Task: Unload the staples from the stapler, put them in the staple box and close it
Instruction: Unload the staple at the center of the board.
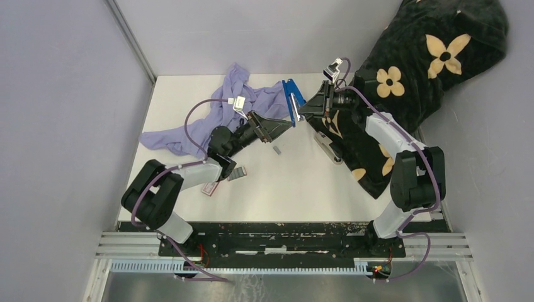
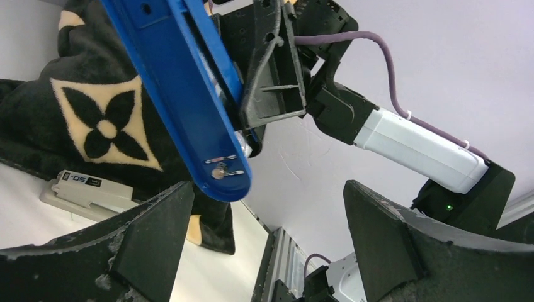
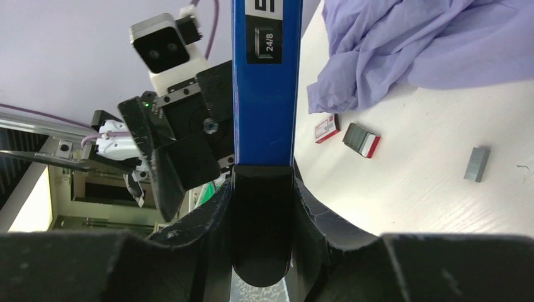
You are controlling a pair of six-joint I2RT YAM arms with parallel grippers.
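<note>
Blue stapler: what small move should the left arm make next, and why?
Probably ease the open left gripper forward around the blue stapler's free end, then close. The right gripper holds it aloft, and that end sits just beyond the open jaws.

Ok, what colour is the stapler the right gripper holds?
The stapler is blue, black at one end; best seen in right wrist view.

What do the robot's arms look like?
The left arm and right arm match: white shells, chunky black joints, and a purple cable looping along each. The left gripper and right gripper are black, with two wedge-shaped fingers.
</note>
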